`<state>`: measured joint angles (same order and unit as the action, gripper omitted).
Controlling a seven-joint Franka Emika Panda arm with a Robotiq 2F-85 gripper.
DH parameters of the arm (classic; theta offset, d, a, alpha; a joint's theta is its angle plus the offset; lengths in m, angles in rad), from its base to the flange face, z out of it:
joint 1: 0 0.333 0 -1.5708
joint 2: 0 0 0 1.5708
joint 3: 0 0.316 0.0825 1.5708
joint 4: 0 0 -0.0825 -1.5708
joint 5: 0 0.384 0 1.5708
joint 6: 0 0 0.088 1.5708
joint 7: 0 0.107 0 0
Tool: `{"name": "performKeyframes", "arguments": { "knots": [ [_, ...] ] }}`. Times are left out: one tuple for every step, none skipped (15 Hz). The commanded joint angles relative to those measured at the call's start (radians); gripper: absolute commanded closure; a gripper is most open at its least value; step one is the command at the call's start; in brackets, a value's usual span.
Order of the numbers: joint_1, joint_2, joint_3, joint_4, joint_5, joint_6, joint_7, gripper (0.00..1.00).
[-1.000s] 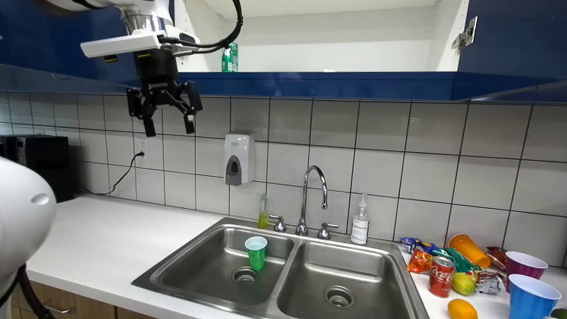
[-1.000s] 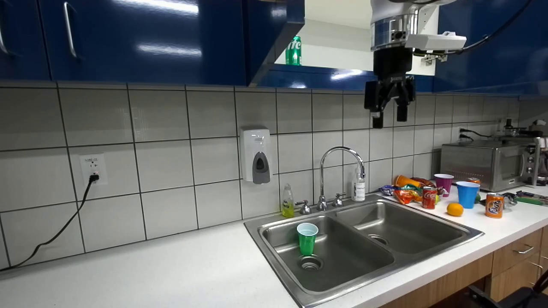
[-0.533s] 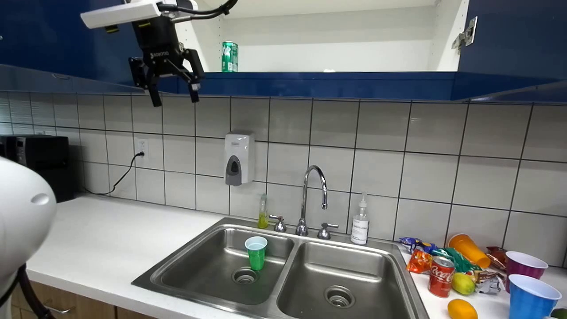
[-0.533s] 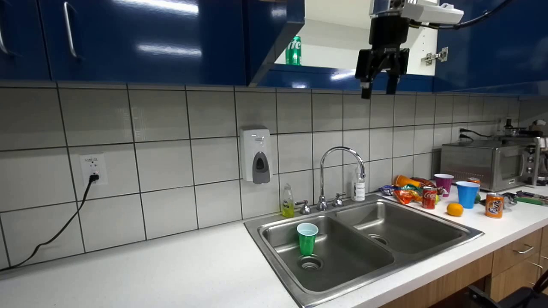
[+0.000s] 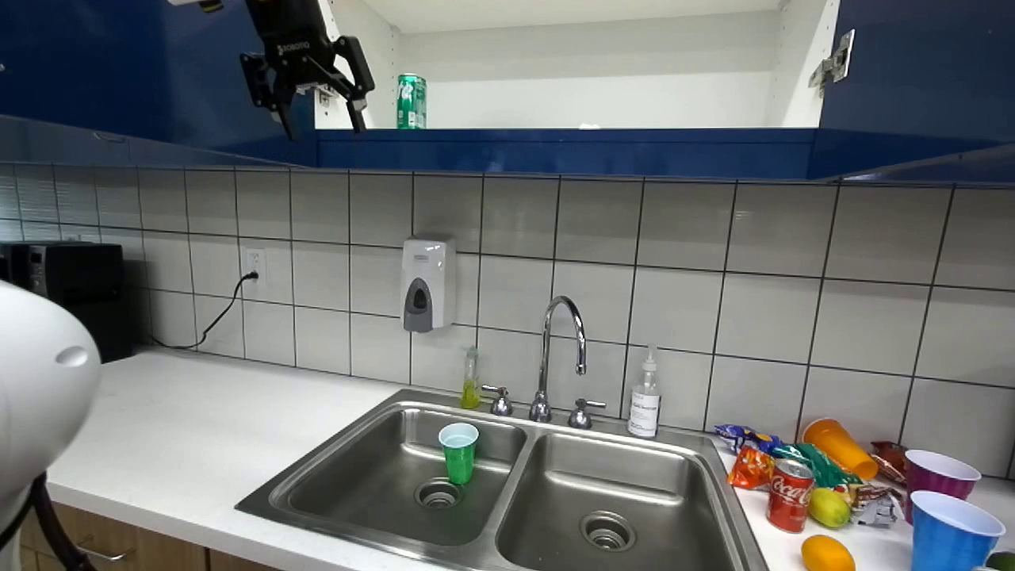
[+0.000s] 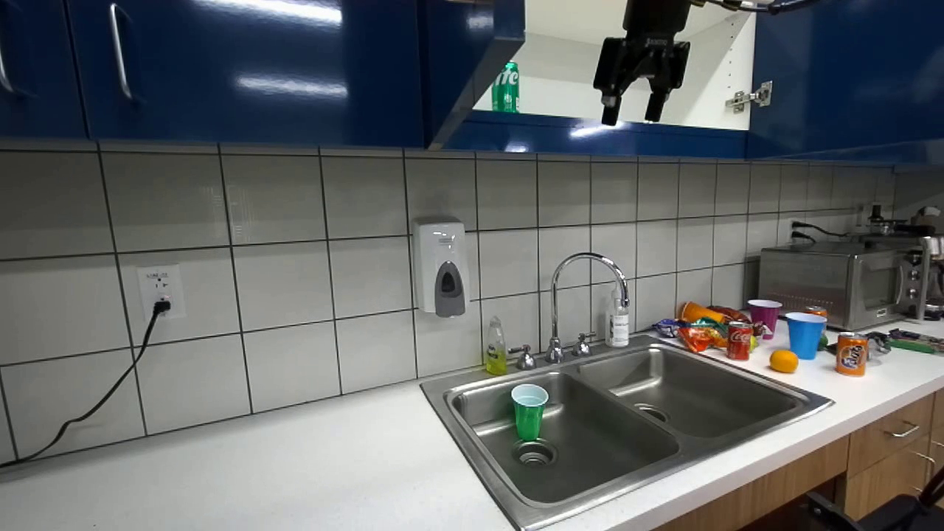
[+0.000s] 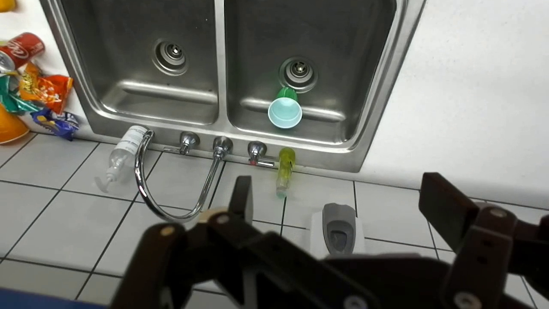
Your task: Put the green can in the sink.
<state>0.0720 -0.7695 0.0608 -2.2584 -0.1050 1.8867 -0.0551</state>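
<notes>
**Double-basin sink [image 5: 357, 468] with one green can [image 5: 411, 103] in the cupboard [image 5: 571, 151] above**

One black, boxy appliance [image 5: 87, 293] stands at the back edge of the smooth white worktop [image 5: 190, 428]. Higher up, two black, angular fingers [image 5: 358, 117] are spread wide, released, in front of the blue cupboard. The green can, a slim glossy cylinder, stands upright on the cupboard floor near its left side, apart from the fingers. Beneath, one white-and-grey plastic soap dispenser [image 5: 429, 284] hangs on the square tiles [image 5: 678, 309]. The sink, brushed steel, has two rounded basins with one round drain [image 5: 609, 533] each; in the left basin, as in both exterior views, one tapered green cup [image 5: 460, 456] stands mouth up at the drain's edge. Along the sink's back edge: one clear bottle [image 5: 469, 385] of yellow-green liquid, one arched chrome faucet [image 5: 544, 361] between two lever handles [image 5: 500, 403], one clear pump bottle [image 5: 645, 404]. Beyond the sink's right edge, shiny wrappers [image 5: 818, 466], too overlapped to count, lie toward the worktop's back edge with one orange cup [image 5: 839, 449] on its side; before them, one red can [image 5: 790, 496], one yellow-green fruit [image 5: 829, 507] and one orange fruit [image 5: 827, 553]; then one purple cup [image 5: 941, 480] and one blue cup [image 5: 951, 539]. Farther right, in an exterior view, follow one orange can [image 6: 852, 354] and one boxy grey oven [image 6: 818, 284].
</notes>
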Motion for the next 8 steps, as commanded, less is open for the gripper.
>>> {"name": "performKeyframes", "arguments": {
  "knots": [
    [-0.013,0.078,0.023,0.123,-0.009,-0.030,0.023,0.00],
    [-0.012,0.092,0.025,0.148,-0.008,-0.033,0.023,0.00],
    [-0.014,0.108,0.028,0.173,-0.009,-0.036,0.028,0.00],
    [-0.016,0.123,0.031,0.197,-0.011,-0.037,0.032,0.00],
    [-0.016,0.139,0.033,0.223,-0.013,-0.040,0.034,0.00],
    [-0.018,0.153,0.034,0.247,-0.015,-0.041,0.036,0.00],
    [-0.019,0.170,0.033,0.272,-0.017,-0.046,0.036,0.00],
    [-0.021,0.185,0.035,0.294,-0.019,-0.044,0.041,0.00]
  ]
}}
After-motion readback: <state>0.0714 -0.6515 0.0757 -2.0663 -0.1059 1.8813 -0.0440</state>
